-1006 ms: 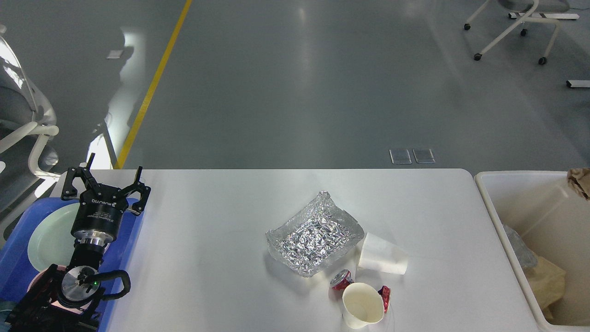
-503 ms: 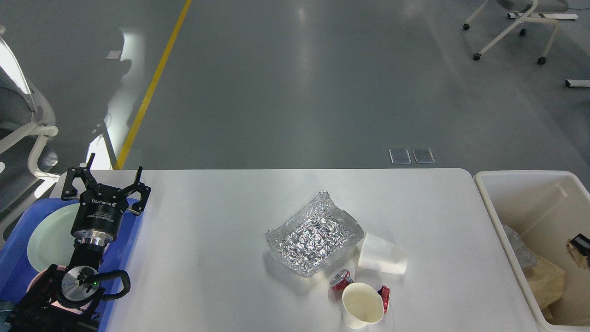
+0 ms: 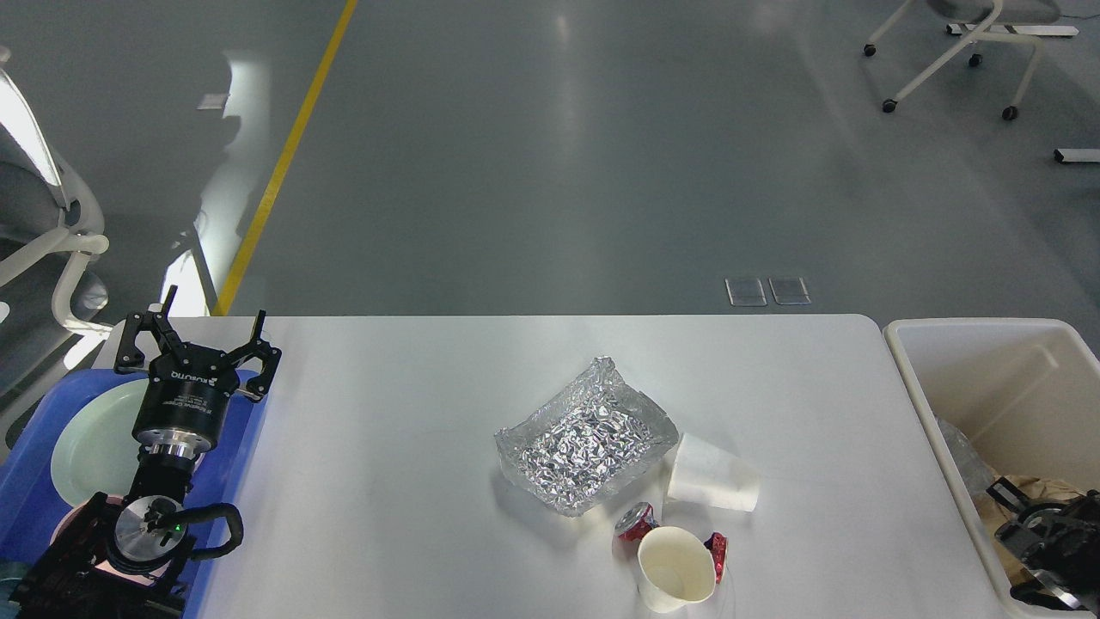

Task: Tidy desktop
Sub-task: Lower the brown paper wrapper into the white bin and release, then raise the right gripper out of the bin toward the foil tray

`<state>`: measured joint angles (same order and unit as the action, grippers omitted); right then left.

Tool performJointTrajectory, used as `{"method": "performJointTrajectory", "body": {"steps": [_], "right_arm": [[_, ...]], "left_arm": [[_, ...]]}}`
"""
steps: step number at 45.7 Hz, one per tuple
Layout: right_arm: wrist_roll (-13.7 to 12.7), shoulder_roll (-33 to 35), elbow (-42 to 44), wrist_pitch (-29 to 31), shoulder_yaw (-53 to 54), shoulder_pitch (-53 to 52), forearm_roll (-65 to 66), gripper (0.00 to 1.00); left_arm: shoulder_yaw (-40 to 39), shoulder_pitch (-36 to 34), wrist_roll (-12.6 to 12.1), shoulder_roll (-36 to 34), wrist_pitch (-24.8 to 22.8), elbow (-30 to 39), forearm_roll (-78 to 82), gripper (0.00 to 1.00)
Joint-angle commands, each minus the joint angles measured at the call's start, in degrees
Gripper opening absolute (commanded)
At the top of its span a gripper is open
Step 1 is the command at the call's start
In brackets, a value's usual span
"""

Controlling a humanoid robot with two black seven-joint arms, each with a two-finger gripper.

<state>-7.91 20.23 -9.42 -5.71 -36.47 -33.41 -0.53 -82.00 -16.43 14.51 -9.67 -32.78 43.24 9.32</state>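
The desktop [image 3: 412, 430] is a wide white table. On it, right of centre, lies a crumpled foil tray [image 3: 589, 438]. Beside the foil lies a white paper cup [image 3: 713, 486] on its side. A second paper cup [image 3: 677, 567] rests near the front edge, its mouth towards me, over a crushed red can [image 3: 636, 522]. My left gripper [image 3: 215, 309] hangs open and empty above the table's far left corner. My right gripper [image 3: 1010, 537] is low inside the cream bin [image 3: 945, 378], dark against brown paper [image 3: 1044, 488]; its fingers cannot be told apart.
A blue tray [image 3: 21, 490] at the left edge holds a pale green plate [image 3: 90, 447] under my left arm. The bin stands off the table's right end with clear plastic and brown paper in it. Chairs on castors stand on the grey floor beyond.
My right gripper with the brown paper has come down from the bin's upper right corner into its lower part. The left arm and the things on the table have not moved.
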Motion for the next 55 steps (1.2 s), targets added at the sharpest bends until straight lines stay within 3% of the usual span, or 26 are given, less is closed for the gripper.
{"method": "performJointTrajectory", "body": {"steps": [1, 3, 6, 7, 39, 49, 55], "right_arm": [[-0.09, 0.07, -0.07, -0.26, -0.35, 0.01, 0.0, 0.02], [0.0, 0.07, -0.07, -0.61, -0.53, 0.01, 0.0, 0.3], [0.0, 0.07, -0.07, -3.06, -0.44, 0.01, 0.0, 0.94], [-0.09, 0.07, -0.16, -3.86, -0.44, -0.08, -0.09, 1.0], [-0.09, 0.77, -1.56, -4.92, -0.44, -2.62, 1.14, 1.0], [-0.44, 8.14, -13.06, -2.38, -2.38, -13.78, 7.46, 1.0], [-0.53, 13.33, -21.59, 2.1, -2.9, -22.13, 13.52, 1.0]], "left_arm": [[0.0, 0.0, -0.01, 0.0, 0.0, 0.0, 0.0, 0.97], [0.0, 0.0, -0.01, 0.0, 0.0, 0.0, 0.0, 0.97], [0.0, 0.0, -0.01, 0.0, 0.0, 0.0, 0.0, 0.97], [0.0, 0.0, -0.01, 0.0, 0.0, 0.0, 0.0, 0.97], [0.0, 0.0, -0.01, 0.0, 0.0, 0.0, 0.0, 0.97], [0.0, 0.0, -0.01, 0.0, 0.0, 0.0, 0.0, 0.97], [0.0, 0.0, -0.01, 0.0, 0.0, 0.0, 0.0, 0.97]]}}
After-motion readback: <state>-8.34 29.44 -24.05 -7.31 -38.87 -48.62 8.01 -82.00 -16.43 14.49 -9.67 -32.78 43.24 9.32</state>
